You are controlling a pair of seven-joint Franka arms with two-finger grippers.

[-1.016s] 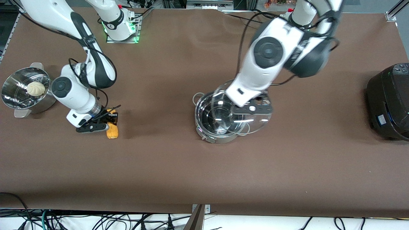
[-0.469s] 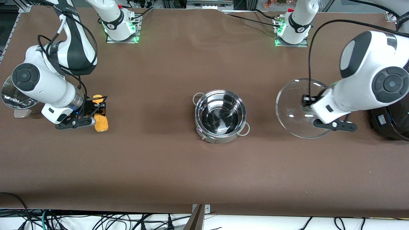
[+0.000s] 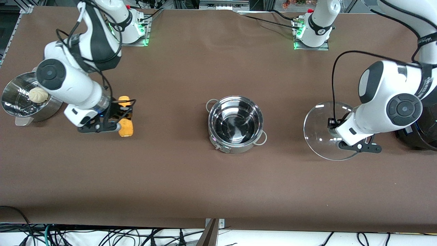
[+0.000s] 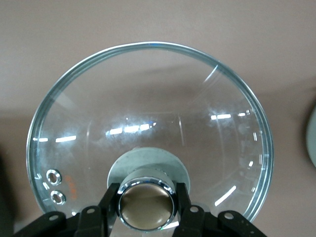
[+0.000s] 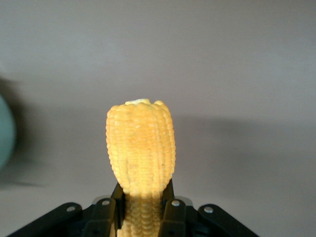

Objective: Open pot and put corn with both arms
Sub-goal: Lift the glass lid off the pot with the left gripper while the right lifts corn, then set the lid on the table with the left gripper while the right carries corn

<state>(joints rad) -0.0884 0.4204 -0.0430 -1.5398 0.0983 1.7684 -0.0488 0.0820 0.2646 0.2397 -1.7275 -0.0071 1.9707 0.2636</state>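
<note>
Both grippers are full. The right gripper holds the corn, now carried closer to the open pot. The left gripper pinches the glass lid knob, lid shifted slightly toward the black cooker.

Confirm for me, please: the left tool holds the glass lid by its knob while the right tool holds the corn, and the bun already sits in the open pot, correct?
Not quite. The front view shows the pot empty; the bun sits in the steamer bowl toward the right arm's end. The left tool does hold the glass lid, the right tool the corn.
</note>
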